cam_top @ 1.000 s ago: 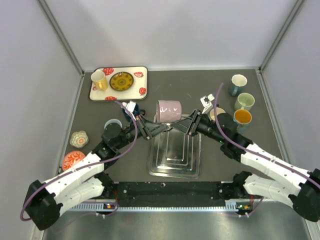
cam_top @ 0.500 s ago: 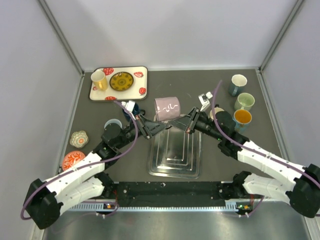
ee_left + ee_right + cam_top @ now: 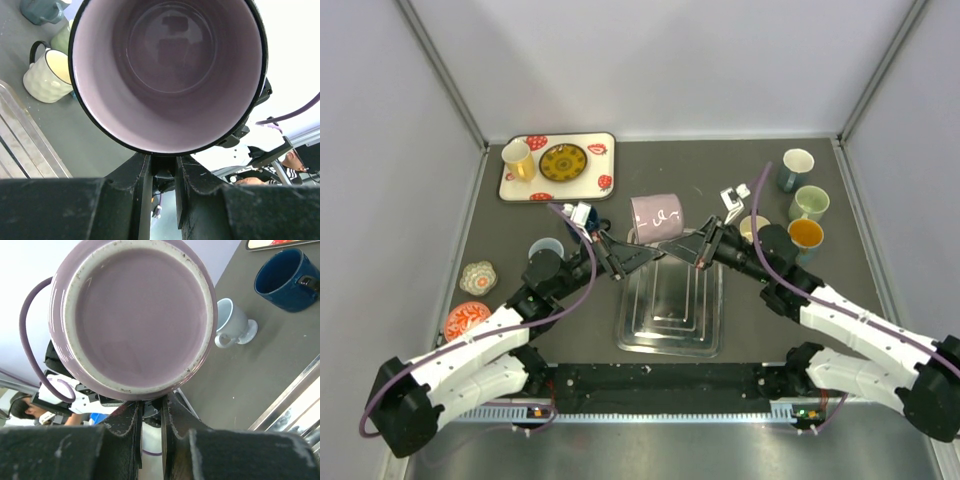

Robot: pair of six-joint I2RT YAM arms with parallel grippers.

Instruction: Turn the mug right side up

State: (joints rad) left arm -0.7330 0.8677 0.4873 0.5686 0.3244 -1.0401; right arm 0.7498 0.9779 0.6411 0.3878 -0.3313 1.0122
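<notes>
Although both arms meet above the clear tray [image 3: 670, 310], the left gripper [image 3: 638, 256] and right gripper [image 3: 682, 250] show jaws drawn nearly together under the mug [image 3: 658, 217]; it is held between them. The mug hangs aloft on its side, mouth toward the left wrist, base toward the right. Its squiggle marking has rolled slightly within the last second, so turning is judged begun, not finished. The dark table [image 3: 745, 330] carries cups [image 3: 797, 165] far right and a strawberry-print tray [image 3: 605, 180] far left. Grey walls enclose.

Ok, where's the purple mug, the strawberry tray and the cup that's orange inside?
purple mug [image 3: 657, 217], top view, its side wall.
strawberry tray [image 3: 580, 191], top view, its bare near edge.
cup with orange inside [image 3: 804, 234], top view, its inner floor.
</notes>
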